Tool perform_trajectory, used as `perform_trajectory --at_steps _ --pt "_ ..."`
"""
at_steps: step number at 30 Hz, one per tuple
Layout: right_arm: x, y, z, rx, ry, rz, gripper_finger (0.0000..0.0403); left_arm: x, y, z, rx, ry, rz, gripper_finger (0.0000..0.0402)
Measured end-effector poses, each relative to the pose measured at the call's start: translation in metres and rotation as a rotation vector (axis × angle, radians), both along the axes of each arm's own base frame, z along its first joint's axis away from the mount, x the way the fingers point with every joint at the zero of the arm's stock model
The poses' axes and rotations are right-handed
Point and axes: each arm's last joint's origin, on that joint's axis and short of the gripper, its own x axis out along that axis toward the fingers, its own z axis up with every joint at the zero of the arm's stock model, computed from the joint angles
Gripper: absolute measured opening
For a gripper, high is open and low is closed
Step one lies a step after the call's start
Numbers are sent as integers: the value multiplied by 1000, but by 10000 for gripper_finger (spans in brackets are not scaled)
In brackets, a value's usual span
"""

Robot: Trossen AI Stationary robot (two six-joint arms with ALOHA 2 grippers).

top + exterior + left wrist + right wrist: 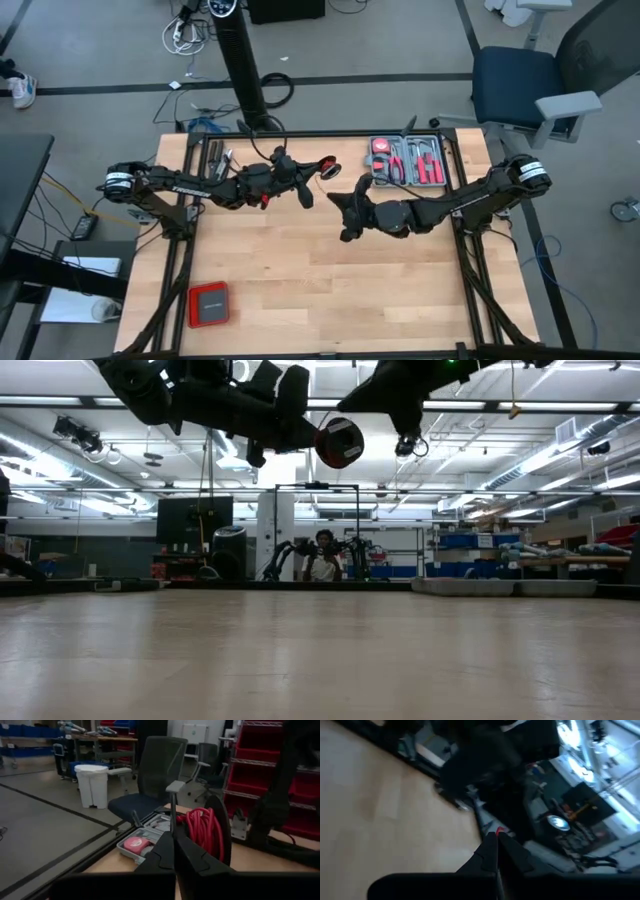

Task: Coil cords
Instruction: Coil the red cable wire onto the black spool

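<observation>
Red cord (pixel 204 829) coiled on a dark round spool, lifted above the table at the left gripper (pixel 305 192), its fingers pressed together beside the coil, right gripper (pixel 347 222) near, fingers together, holding the cord's end, grey tool tray (pixel 407 161) behind.

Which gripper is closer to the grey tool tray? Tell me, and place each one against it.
Right. The right gripper hangs just off the tool tray's near-left side. The left gripper, holding the red cord coil, is farther off to its left.
</observation>
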Motion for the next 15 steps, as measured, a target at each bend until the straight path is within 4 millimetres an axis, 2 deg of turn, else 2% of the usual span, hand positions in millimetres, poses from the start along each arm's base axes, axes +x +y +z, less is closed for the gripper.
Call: perform_trajectory --at_steps 9,15 --pt "0 -5 18 -89 -42 -236 0 1 -2 -2 2 26 -79 1" --pt "-5 -8 17 -149 12 -425 0 1 -3 -2 21 35 -108 1"
